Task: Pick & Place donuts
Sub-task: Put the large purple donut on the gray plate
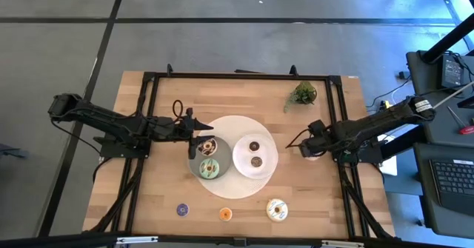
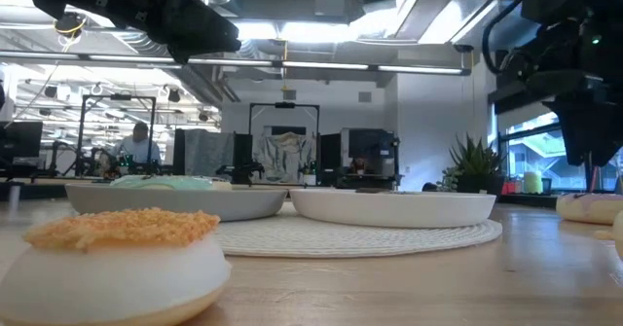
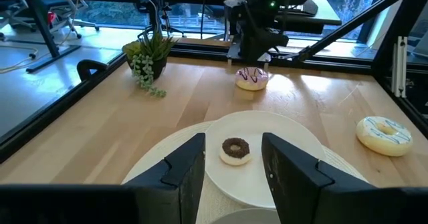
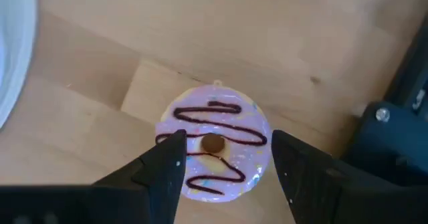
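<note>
Two dark fingers (image 4: pixel 294 174) of the right gripper (image 4: pixel 224 167) stand apart, straddling the pink donut (image 4: pixel 214 149), a ring iced pale pink with dark chocolate squiggles, flat on the bare wood at the table's three o'clock, past the white plate (image 1: pixel 255 157). The left gripper (image 3: pixel 233 170) hangs over the grey plate (image 1: pixel 207 163) at centre, fingers apart, empty.

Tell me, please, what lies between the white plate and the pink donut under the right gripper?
Only bare wood. In the high view, nothing sits on the table between the white plate and the pink donut; the left wrist view agrees.
</note>
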Tool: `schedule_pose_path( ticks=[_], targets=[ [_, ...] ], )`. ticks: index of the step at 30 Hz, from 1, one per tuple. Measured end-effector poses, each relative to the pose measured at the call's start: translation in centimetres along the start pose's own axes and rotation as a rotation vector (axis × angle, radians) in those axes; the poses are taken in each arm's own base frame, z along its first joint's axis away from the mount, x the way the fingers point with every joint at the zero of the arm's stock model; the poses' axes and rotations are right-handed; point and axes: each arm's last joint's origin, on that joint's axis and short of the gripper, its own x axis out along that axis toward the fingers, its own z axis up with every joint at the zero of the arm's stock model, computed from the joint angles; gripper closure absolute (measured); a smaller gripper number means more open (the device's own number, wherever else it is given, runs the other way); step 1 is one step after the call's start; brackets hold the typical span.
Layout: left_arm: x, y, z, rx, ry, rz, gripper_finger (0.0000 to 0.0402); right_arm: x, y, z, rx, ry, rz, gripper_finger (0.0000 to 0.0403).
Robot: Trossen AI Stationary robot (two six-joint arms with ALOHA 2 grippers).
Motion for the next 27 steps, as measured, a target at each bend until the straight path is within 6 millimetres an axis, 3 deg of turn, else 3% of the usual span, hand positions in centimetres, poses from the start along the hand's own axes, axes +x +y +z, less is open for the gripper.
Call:
schedule_pose_path(
  ticks=[14, 27],
  targets=[
    [0.0, 0.0, 0.0, 0.0, 0.0, -0.001, 0.0255, 3.3, 1.5, 0.1, 0.001, 0.101, -0.222, 0.0223],
    [0.0, 0.0, 0.0, 0.0, 0.0, -0.002, 0.0256, 4.6, 2.1, -0.3, -0.013, 0.168, -0.296, 0.0246]
  ],
)
